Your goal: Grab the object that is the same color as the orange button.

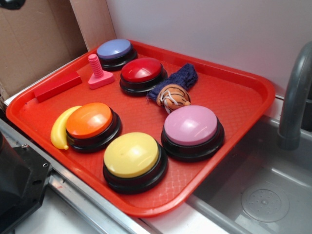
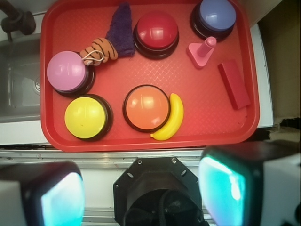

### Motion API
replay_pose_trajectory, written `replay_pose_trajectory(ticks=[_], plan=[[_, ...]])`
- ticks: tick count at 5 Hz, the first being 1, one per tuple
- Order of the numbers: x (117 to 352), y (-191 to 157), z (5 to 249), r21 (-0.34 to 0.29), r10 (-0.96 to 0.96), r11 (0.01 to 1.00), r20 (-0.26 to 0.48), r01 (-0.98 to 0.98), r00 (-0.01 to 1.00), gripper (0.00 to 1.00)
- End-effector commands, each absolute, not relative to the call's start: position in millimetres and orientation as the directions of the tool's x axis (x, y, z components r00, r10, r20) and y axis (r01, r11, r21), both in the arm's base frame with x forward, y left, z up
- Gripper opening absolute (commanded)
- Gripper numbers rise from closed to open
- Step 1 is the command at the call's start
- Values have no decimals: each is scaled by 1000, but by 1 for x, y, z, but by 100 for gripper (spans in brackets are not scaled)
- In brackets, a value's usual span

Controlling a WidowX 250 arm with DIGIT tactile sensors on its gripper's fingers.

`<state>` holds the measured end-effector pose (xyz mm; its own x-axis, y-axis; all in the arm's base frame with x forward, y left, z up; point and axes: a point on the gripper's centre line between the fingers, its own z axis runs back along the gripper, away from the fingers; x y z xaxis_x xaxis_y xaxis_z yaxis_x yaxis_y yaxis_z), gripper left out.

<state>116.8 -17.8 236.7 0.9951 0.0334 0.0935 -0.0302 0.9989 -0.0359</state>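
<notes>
The gripper is open, holding nothing. The ball lies far ahead-left against the cloth; probably light, slippery. Grasp across its middle.

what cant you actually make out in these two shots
- Gripper: wrist view, only two blurred fingers cut off by the bottom edge; exterior view shows only a dark bit of it at the top left corner.
- Orange ball: its underside and far side, where it meets the blue cloth.
- Banana: exterior view, its inner edge hidden behind the orange button.
- Faucet: cut off by the right edge.
</notes>
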Motion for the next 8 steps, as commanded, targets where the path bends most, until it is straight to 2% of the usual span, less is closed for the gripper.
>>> replay_pose_trajectory(ticks=[1, 4, 6, 8], plan=[[117, -18, 237, -36, 33, 999, 94, -30, 995, 100], [159, -30, 221, -26, 181, 983, 44, -180, 982, 100], [184, -35, 206, -136, 399, 910, 36, -391, 916, 100], [201, -37, 189, -167, 619, 777, 23, -607, 785, 100]])
